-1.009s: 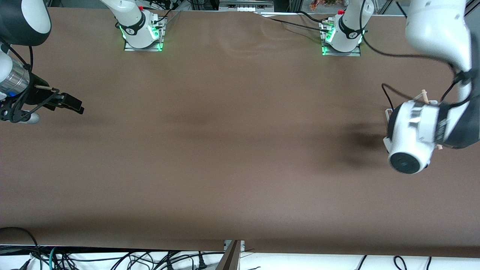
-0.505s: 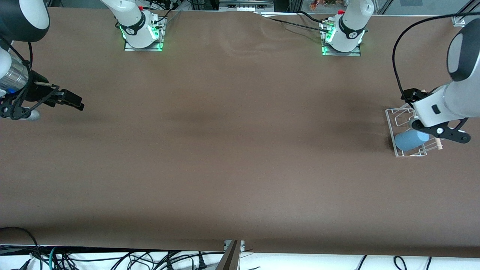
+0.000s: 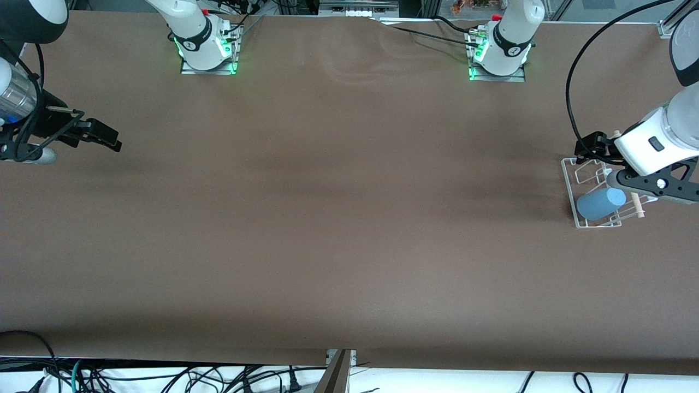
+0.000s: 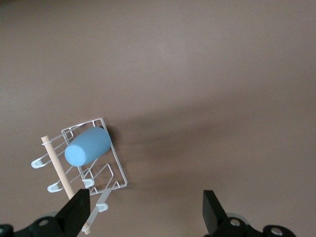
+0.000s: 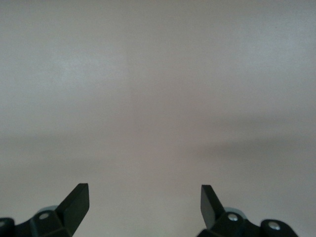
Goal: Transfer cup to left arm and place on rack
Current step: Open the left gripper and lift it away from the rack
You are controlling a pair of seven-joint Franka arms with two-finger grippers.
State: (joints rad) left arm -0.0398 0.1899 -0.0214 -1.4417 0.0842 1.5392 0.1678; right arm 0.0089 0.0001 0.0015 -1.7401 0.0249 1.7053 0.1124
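Observation:
The light-blue cup lies on its side on the clear and white wire rack at the left arm's end of the table. My left gripper hangs above the rack's edge, open and empty. In the left wrist view the cup rests across the rack beside the wooden dowel, apart from my left gripper. My right gripper waits open and empty over bare table at the right arm's end. The right wrist view shows only table between its gripper's spread fingers.
The brown table spans the view. The two arm bases stand along the edge farthest from the front camera. Cables hang below the edge nearest to it.
The left arm has swung off the rack and drawn back, uncovering the cup lying on it, free of the gripper. The right gripper has drifted slightly toward the bases.

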